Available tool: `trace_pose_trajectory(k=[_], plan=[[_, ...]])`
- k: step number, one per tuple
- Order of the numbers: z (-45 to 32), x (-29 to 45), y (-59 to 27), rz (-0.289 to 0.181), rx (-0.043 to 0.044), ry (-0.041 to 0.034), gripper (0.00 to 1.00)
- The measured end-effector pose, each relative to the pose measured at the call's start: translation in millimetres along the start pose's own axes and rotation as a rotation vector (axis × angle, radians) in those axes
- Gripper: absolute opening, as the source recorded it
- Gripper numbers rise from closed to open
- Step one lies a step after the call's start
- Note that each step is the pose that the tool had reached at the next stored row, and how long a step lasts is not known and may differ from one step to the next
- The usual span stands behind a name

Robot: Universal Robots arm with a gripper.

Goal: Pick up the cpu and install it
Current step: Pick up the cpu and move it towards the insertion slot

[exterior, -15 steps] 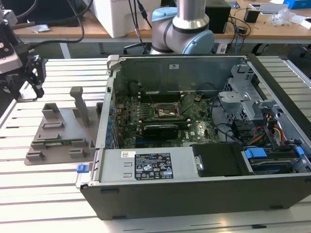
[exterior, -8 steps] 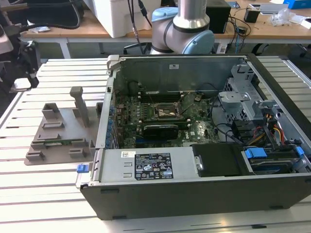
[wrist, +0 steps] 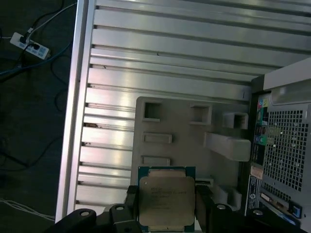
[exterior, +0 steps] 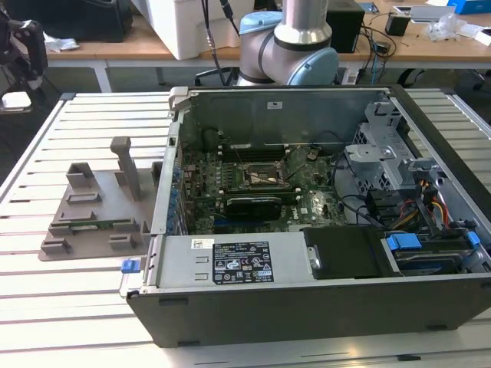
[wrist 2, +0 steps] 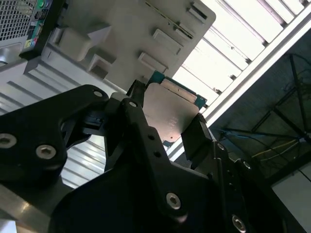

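I have the tool (wrist: 166,204) clamped on the small square silver-lidded cpu (wrist: 166,201), its black fingers (wrist 2: 197,136) pinching two opposite edges. By my reading the pickup is done and the install is not. The chip hangs above the moulded grey plastic fixture tray (wrist: 180,121) on the slatted aluminium counter (wrist: 170,53), outside the open black computer case (exterior: 307,299), towards the exterior view's left. The metal lid faces the first wrist view. The chip is nearly square, so I see no real long axis.
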State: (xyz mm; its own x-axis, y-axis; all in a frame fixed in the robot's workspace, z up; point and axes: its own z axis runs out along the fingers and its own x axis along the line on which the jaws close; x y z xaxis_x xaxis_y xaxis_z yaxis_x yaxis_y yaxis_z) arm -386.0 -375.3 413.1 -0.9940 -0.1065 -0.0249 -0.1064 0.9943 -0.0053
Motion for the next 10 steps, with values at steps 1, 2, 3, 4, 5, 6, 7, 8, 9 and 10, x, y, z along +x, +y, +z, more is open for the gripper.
trace_pose_trajectory(k=[1, 2, 3, 4, 5, 6, 7, 8, 9, 10], plan=[[0.0, 0.0, 0.0, 0.000, -0.0009, -0.0004, 0.55], [0.0, 0.0, 0.0, 0.000, -0.0013, -0.0004, 0.55], [0.0, 0.0, 0.0, 0.000, -0.0016, -0.0004, 0.55], [-0.1, -0.1, 0.0, 0.000, -0.0017, -0.0002, 0.55], [-0.2, -1.2, -0.2, 0.000, -0.0020, 0.0001, 0.55], [0.1, -8.4, -0.9, 0.000, -0.0033, -0.0003, 0.55], [0.5, -14.5, -1.5, 0.000, -0.0041, -0.0005, 0.55], [0.6, -18.9, -2.0, 0.000, -0.0046, -0.0005, 0.55], [0.6, -24.4, -2.6, 0.000, -0.0051, -0.0002, 0.55], [0.9, -30.5, -3.3, 0.000, -0.0060, -0.0004, 0.55]])
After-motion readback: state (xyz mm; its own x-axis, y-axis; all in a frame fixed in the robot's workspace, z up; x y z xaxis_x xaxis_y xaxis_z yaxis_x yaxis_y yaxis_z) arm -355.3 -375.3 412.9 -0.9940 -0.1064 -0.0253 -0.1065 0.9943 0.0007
